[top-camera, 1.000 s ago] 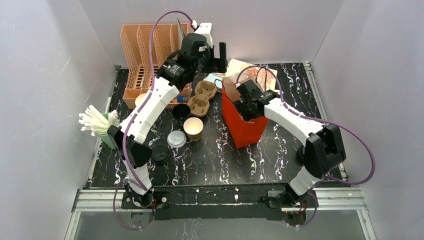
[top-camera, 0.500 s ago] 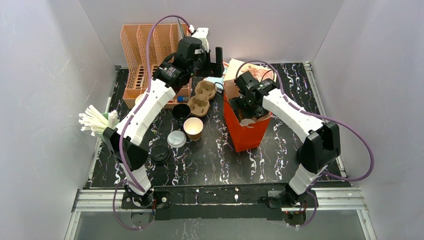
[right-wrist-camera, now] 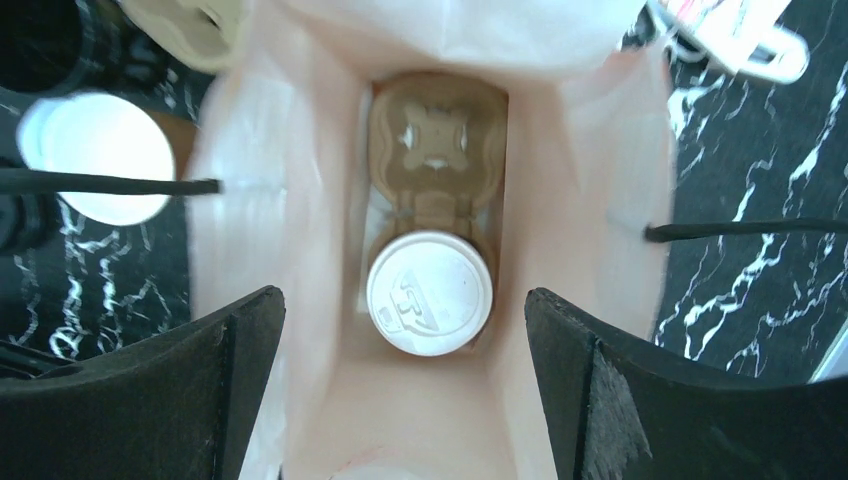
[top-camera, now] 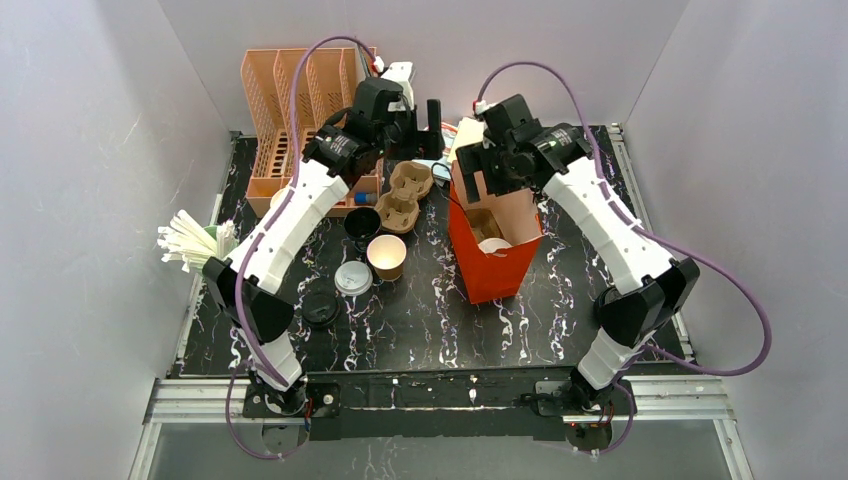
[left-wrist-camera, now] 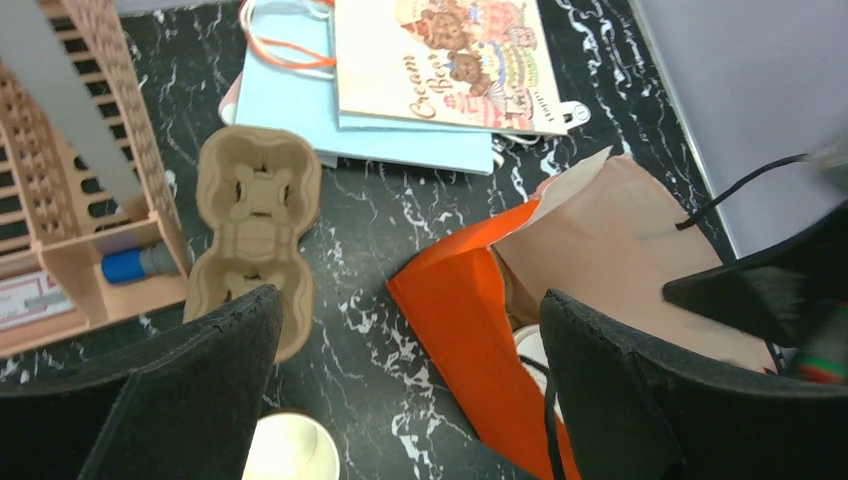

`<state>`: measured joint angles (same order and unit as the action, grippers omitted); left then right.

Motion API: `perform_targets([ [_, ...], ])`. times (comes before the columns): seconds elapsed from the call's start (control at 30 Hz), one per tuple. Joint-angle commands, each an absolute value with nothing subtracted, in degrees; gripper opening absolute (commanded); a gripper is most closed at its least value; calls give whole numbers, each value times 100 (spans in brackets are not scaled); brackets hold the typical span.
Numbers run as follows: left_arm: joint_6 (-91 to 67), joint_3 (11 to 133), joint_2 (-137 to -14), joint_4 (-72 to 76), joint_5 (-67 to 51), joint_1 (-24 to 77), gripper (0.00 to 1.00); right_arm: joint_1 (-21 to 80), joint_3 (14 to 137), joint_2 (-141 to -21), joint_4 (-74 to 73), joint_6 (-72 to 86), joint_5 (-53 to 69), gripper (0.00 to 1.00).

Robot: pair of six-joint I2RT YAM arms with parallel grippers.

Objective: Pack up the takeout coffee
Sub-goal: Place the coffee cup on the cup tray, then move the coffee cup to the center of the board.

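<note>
- The right gripper [right-wrist-camera: 402, 296] hangs straight over the mouth of the red paper bag [top-camera: 497, 272], its two black fingers spread wide apart and holding nothing.
- The coffee cup [right-wrist-camera: 430, 293], capped with a white plastic lid, stands at the bottom of the bag, seated in one pocket of a brown pulp cup carrier [right-wrist-camera: 437, 140]; the carrier's other pocket has no cup in it.
- The bag stands upright and open on the black marbled table [top-camera: 560, 320], right of centre.
- The left gripper [left-wrist-camera: 408, 298] is raised near the back of the table, beside the bag's left edge, its fingers also wide apart and touching nothing.
- A second cup carrier [top-camera: 405, 195] lies on the table left of the bag, just to the right of an orange slotted rack [top-camera: 290, 110].
- In front of that carrier sit a black cup [top-camera: 361, 224] and an open brown cup [top-camera: 386, 256], white inside, close together.
- A white lid [top-camera: 352, 278] lies just left of the open brown cup; a black lid [top-camera: 320, 308] lies nearer the front.
- Flat paper bags [left-wrist-camera: 440, 60] lie at the back of the table.
</note>
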<state>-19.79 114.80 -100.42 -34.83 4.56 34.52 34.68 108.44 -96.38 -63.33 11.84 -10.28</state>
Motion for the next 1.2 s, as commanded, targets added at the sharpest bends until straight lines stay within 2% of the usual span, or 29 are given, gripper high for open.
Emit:
perform_targets([
  [0.0, -2357, 11364, -9411, -4192, 879, 3297, 98, 3494, 11815, -9483, -6285, 991, -837, 98],
  [0.2, -2731, 10763, -8676, -4659, 1015, 3120, 98, 3489, 12404, -9374, -6255, 1288, -857, 95],
  [0.37, -3233, 9637, -7722, -4407, 1224, 3064, 98, 3493, 12688, -9216, -6155, 1320, -1182, 90],
  [0.53, -3907, 8737, -7058, -4482, 1235, 3041, 98, 3490, 12834, -9056, -6043, 1439, -798, 84],
  [0.77, -4139, 8456, -7391, -5615, 1100, 3026, 98, 3489, 12611, -8988, -5806, 1621, -75, 78],
  [1.03, -4238, 8255, -7674, -5723, 885, 2945, 98, 3507, 12497, -9310, -5188, 1902, 241, 76],
  [1.17, -4399, 8443, -7885, -6119, 1050, 2738, 98, 3543, 13304, -9797, -5376, 1656, 557, 74],
])
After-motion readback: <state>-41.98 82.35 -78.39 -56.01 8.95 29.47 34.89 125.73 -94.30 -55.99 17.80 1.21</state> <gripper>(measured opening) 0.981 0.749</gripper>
